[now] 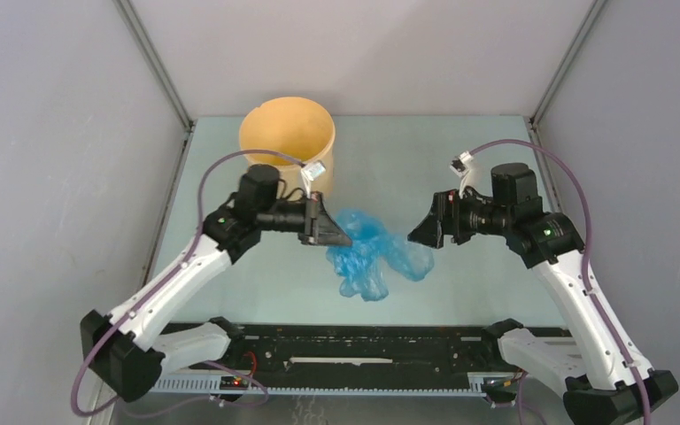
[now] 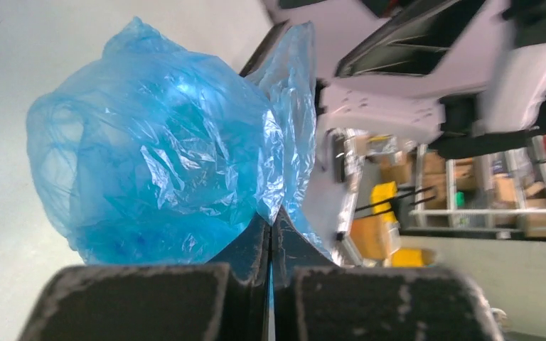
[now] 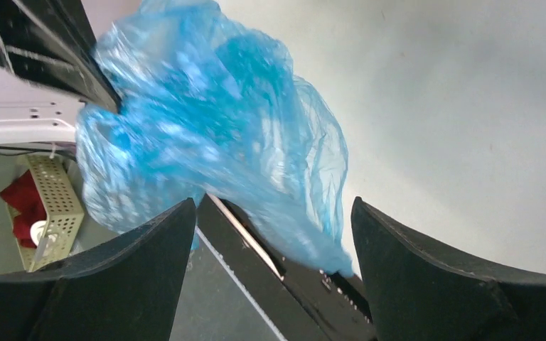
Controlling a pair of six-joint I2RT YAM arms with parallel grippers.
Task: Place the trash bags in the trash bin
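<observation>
A crumpled, translucent light-blue trash bag (image 1: 376,252) hangs above the middle of the table between my two grippers. My left gripper (image 1: 343,237) is at the bag's left edge. In the left wrist view its jaws (image 2: 271,217) are pressed together, with a fold of the blue bag (image 2: 163,156) pinched at the tips. My right gripper (image 1: 414,235) hovers just right of the bag with its jaws wide apart. In the right wrist view (image 3: 276,202) the bag's loose end reaches in between them. The pale yellow-tan trash bin (image 1: 286,133) stands upright at the back left, behind the left arm.
A black rail (image 1: 354,341) runs along the table's near edge between the arm bases. Grey walls enclose the table at the left, right and back. The bin stands close to the left wall.
</observation>
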